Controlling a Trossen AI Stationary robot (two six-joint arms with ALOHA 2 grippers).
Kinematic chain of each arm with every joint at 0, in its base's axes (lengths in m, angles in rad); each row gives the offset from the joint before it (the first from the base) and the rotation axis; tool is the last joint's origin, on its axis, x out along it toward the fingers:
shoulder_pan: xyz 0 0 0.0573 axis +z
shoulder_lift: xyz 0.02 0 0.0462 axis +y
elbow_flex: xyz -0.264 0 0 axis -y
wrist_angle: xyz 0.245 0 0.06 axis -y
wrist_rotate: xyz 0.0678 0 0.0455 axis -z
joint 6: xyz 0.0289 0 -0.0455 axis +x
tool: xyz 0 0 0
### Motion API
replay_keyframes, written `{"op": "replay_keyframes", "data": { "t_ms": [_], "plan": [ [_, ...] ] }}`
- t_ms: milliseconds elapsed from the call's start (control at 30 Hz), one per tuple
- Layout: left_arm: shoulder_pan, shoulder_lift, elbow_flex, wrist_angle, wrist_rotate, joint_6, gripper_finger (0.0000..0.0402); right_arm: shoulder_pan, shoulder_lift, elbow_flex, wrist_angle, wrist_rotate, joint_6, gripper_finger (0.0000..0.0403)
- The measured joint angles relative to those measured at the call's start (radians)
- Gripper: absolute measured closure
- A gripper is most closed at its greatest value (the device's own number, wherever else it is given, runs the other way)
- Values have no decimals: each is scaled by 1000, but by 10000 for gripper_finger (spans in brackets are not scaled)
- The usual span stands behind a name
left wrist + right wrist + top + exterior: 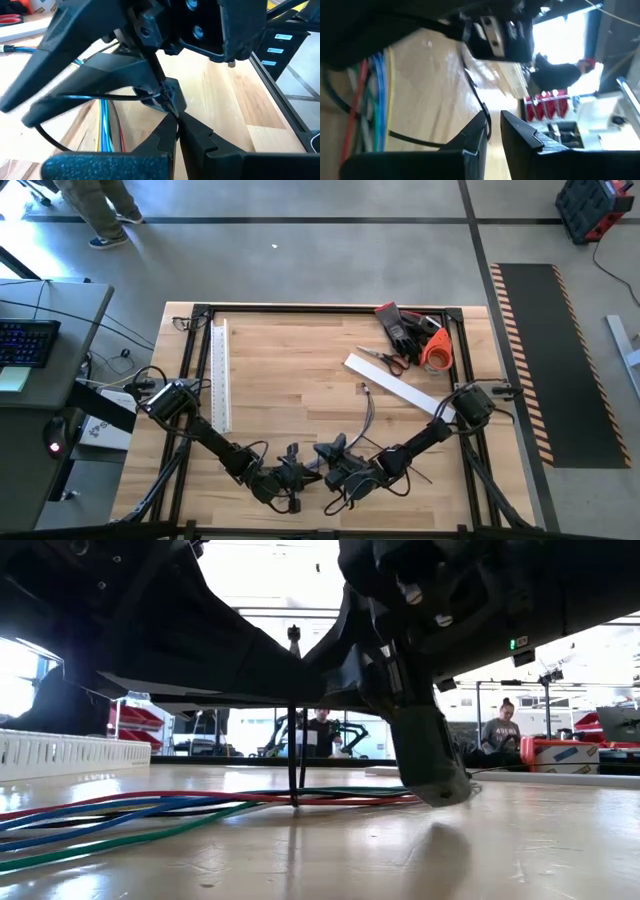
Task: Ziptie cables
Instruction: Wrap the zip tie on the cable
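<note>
The cables (366,412), blue, green, red and grey wires, lie flat on the table near its front middle; they also show in the low view (150,812) and in the left wrist view (106,127). A thin dark ziptie (90,97) curves across them, and one stretch of it stands upright in the low view (293,745). My left gripper (176,119) is shut on the ziptie just above the table. My right gripper (494,125) is right beside it, its fingers a narrow gap apart, with a stretch of the ziptie (479,102) running into that gap. My left gripper pinches the ziptie's strip (169,106) between its two fingers. The strip bends away from the hold in a loop (42,134) over the cables. My right gripper: the strip lies along one finger's (481,131) inner side; I cannot tell whether it touches.
A white slotted duct (220,375) lies along the left side. A white strip (398,385), scissors (385,359), dark gloves (400,326) and an orange roll (437,350) lie at the far right. People sit in the room beyond the table (322,730).
</note>
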Motion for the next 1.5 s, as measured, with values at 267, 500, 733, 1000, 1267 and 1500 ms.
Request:
{"op": "replay_keyframes", "data": {
  "t_ms": [267,500,733,1000,1267,1500],
  "plan": [
    [0,0,0,0,0,0,402,1,0,0,-6,0,-2,394],
    [0,0,0,0,0,-1,402,6,0,0,-7,-1,8,402],
    [1,0,0,-1,-7,-1,402,13,0,0,1,-21,80,403],
    [15,0,0,-20,-8,2,402,18,0,0,1,-64,122,403],
    [18,0,0,-20,-36,27,402,33,0,0,1,-86,163,403],
    [39,0,-4,-21,-40,42,402,56,0,0,38,-84,139,403]
  ]
}}
